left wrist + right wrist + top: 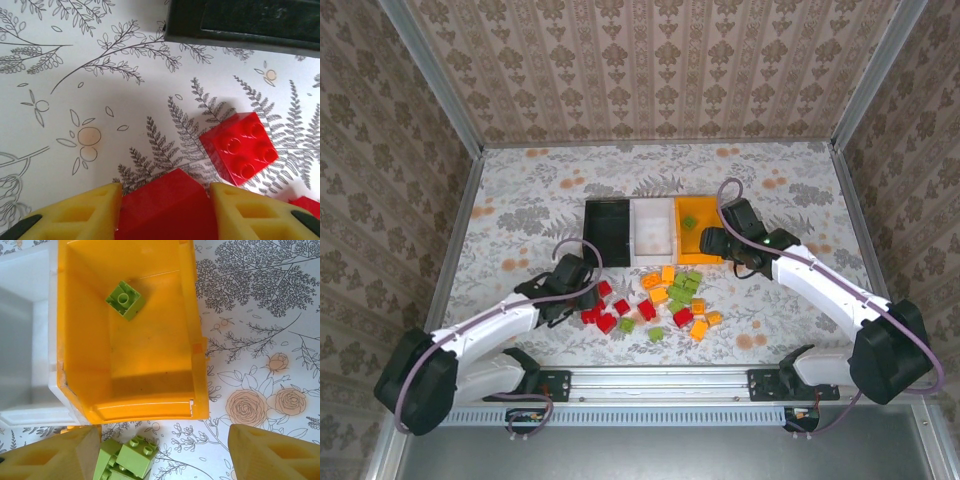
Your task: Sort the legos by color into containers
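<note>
One small red plastic toy brick (167, 212) sits pinched in our left gripper (165, 192) by the other red bricks. We should lift straight up, clear of the neighbouring red brick (239, 147), then head for the black plastic bin (240, 27). Our right gripper (163, 435) hangs spread, empty, by the orange-yellow plastic bin (197, 345).

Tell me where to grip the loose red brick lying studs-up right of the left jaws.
Grip the studded red brick across two opposite flat side walls, coming straight down from above. Its studs face up and it sits turned diagonally on the table, so the wrist probably needs rotating to square the jaws with those walls.
</note>
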